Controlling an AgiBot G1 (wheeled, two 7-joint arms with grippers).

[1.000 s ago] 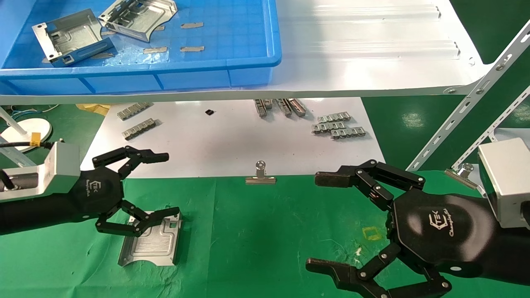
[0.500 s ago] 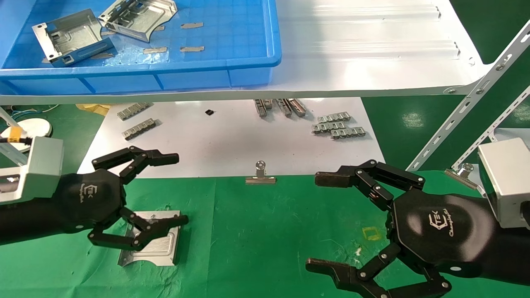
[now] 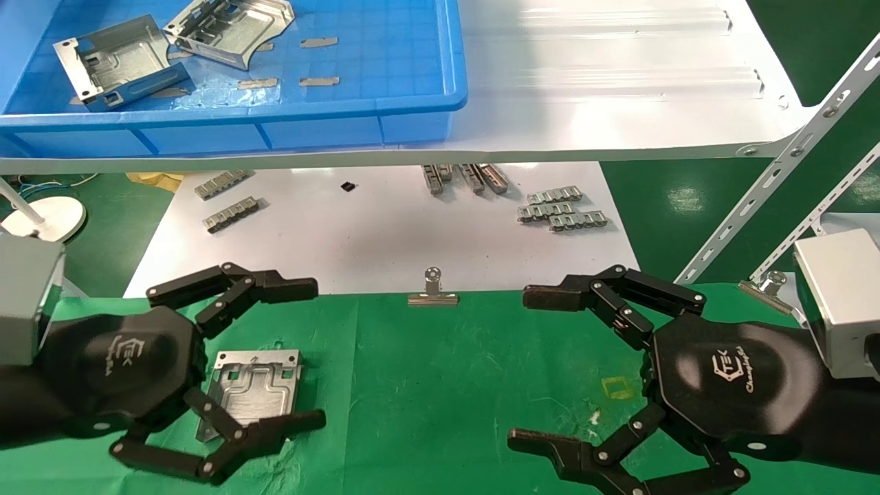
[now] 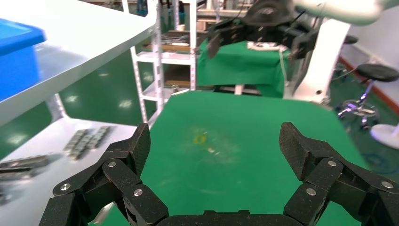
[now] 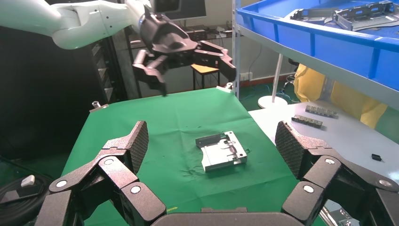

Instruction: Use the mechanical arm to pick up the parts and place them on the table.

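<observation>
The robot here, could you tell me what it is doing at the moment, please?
It is moving stamped metal parts from the blue tray on the white shelf down to the green table. One part lies flat on the cloth, free of any grip. The left gripper hangs open above it, clear of the metal. The right gripper waits open over the cloth, empty. Two more parts remain in the tray.
</observation>
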